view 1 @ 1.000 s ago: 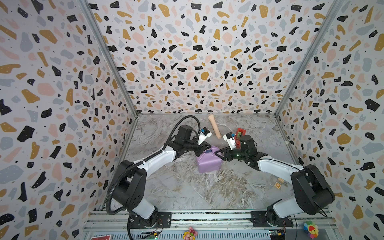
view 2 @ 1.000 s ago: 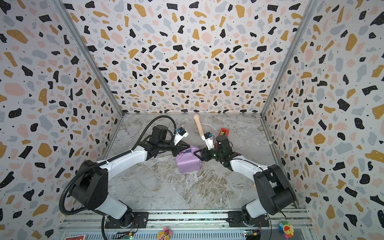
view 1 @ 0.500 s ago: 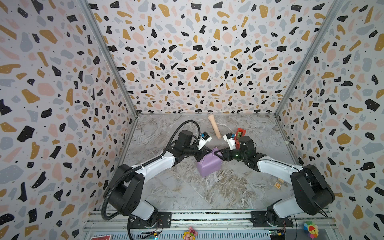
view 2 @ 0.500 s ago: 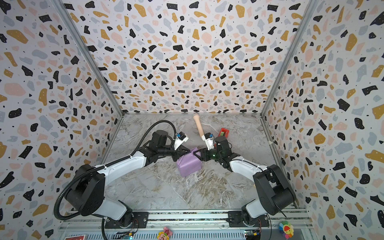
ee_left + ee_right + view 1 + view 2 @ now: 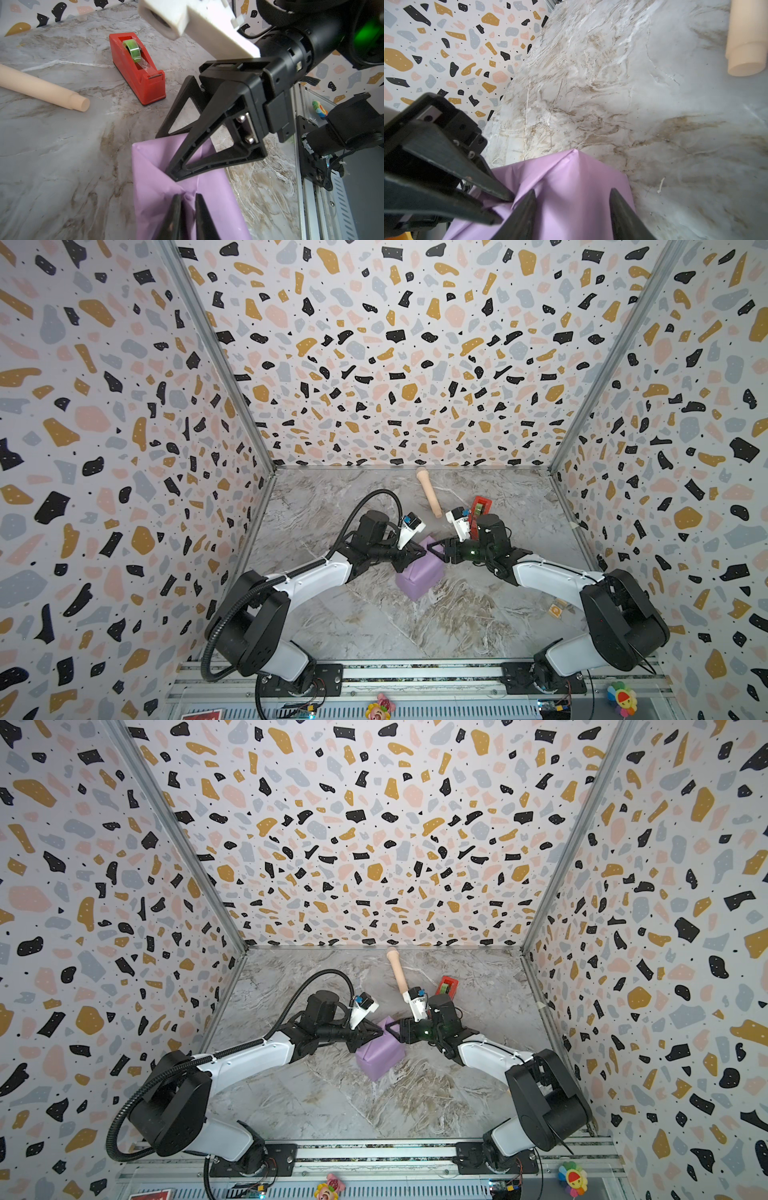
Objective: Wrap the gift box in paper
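Note:
The lilac paper [image 5: 417,572] [image 5: 380,1052] is folded round the gift box, so the box itself is hidden. The package stands tilted mid-table. My right gripper [image 5: 433,546] [image 5: 572,193] straddles the package's upper end and clamps it, one finger on each side of the covered box. Opposite it, my left gripper [image 5: 420,551] [image 5: 186,195] meets the same end. Its fingertips stand a narrow gap apart around a small puckered ridge of paper [image 5: 207,207].
A red tape dispenser [image 5: 480,506] [image 5: 137,66] sits just behind the right gripper. A beige toy microphone [image 5: 428,493] [image 5: 745,52] lies toward the back wall. A small wooden block [image 5: 555,609] lies by the right arm. Patterned walls close in three sides.
The package has tipped and turned a little between the two grippers. The left gripper's fingers, pinched together before, now stand slightly apart. The right gripper has kept its hold.

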Controlling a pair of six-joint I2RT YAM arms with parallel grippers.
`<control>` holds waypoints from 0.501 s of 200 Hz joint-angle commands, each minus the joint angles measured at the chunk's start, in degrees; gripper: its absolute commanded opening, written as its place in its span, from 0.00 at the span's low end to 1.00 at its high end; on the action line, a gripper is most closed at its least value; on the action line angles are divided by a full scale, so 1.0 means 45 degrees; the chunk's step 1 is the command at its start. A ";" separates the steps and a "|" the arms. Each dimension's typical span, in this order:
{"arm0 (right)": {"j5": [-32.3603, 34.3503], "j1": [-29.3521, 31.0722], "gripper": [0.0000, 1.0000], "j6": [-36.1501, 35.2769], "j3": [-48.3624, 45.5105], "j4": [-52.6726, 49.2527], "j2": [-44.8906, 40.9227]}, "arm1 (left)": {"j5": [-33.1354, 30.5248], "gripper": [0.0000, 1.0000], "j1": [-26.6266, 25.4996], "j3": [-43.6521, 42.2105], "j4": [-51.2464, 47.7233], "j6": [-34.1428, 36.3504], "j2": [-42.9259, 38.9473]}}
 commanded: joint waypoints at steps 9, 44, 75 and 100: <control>0.0872 -0.0003 0.56 -0.0215 0.0150 -0.1416 -0.0141 | 0.0810 0.24 -0.0244 -0.0490 0.0336 -0.0374 -0.0291; 0.0991 -0.0013 0.56 -0.0239 0.0187 -0.1643 -0.0440 | 0.0908 0.30 -0.0296 -0.0812 0.0365 -0.0351 -0.0201; 0.0799 -0.0250 0.58 -0.0186 0.0343 -0.1815 -0.1022 | 0.0821 0.35 -0.0371 -0.1011 0.0438 -0.0304 -0.0258; 0.0401 -0.0354 0.61 0.0237 0.0402 -0.1558 -0.1474 | 0.0510 0.38 -0.0473 -0.1137 0.0395 -0.0101 -0.0332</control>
